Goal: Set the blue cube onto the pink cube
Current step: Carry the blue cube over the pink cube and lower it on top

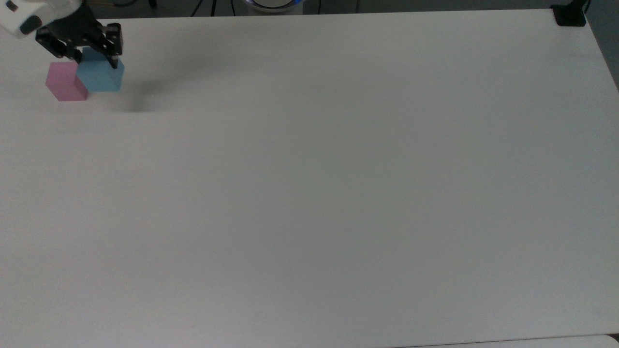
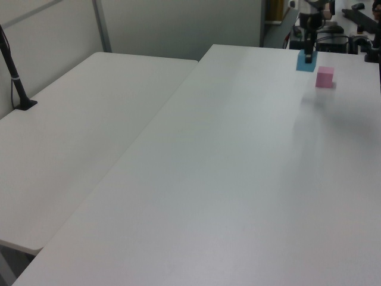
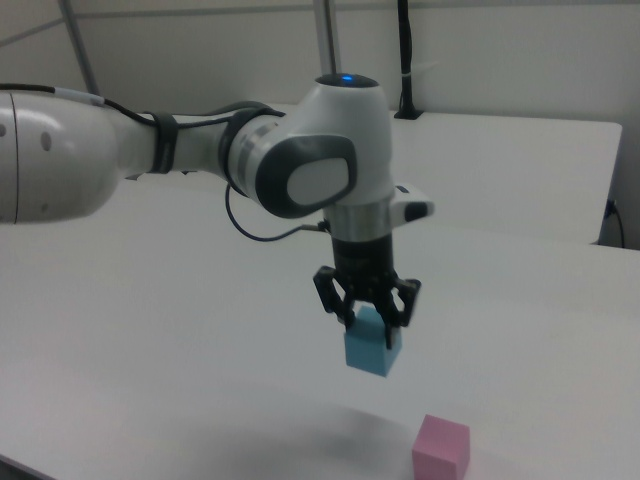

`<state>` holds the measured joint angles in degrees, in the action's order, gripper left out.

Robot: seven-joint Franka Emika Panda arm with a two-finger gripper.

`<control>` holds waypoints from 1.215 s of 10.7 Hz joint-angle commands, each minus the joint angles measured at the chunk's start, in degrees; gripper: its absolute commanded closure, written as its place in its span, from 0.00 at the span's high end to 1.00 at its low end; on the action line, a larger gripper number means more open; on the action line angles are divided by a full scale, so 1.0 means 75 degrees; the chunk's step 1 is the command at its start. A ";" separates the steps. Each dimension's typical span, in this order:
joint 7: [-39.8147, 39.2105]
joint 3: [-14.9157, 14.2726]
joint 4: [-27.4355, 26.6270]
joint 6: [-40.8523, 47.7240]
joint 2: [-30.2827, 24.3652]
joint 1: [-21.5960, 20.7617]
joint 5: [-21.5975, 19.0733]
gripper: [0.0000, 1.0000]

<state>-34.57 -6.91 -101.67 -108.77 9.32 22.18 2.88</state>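
Note:
The blue cube [image 1: 100,73] hangs in the air, held from above by my gripper [image 1: 82,50], which is shut on it. In the right view the blue cube [image 3: 373,345] is well above the table, between the black fingers of the gripper [image 3: 367,310]. The pink cube [image 3: 441,447] rests on the table below it, toward the right view's right. In the top view the pink cube [image 1: 64,81] sits near the top left corner, partly covered by the blue cube. In the left view the blue cube [image 2: 306,61] floats up and left of the pink cube [image 2: 324,77].
The white table [image 1: 338,193] stretches wide toward the top view's right and bottom. A second white table [image 2: 77,131] adjoins it on the left view's left, with a black post [image 2: 15,74] on it. A black mount [image 1: 569,15] sits at the top right corner.

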 commanded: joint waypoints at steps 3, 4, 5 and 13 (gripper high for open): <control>-0.2068 -0.0005 -0.0296 -0.1034 0.0046 0.1143 0.0061 0.43; -0.2221 -0.0016 -0.0307 -0.1164 0.0093 0.1237 0.0073 0.43; -0.2431 -0.0133 -0.0308 -0.1200 0.0093 0.1308 0.0108 0.43; -0.2644 -0.0474 -0.0448 -0.1364 0.0433 0.1262 0.0108 0.48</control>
<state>-54.06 -9.94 -103.55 -117.49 13.17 32.57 2.90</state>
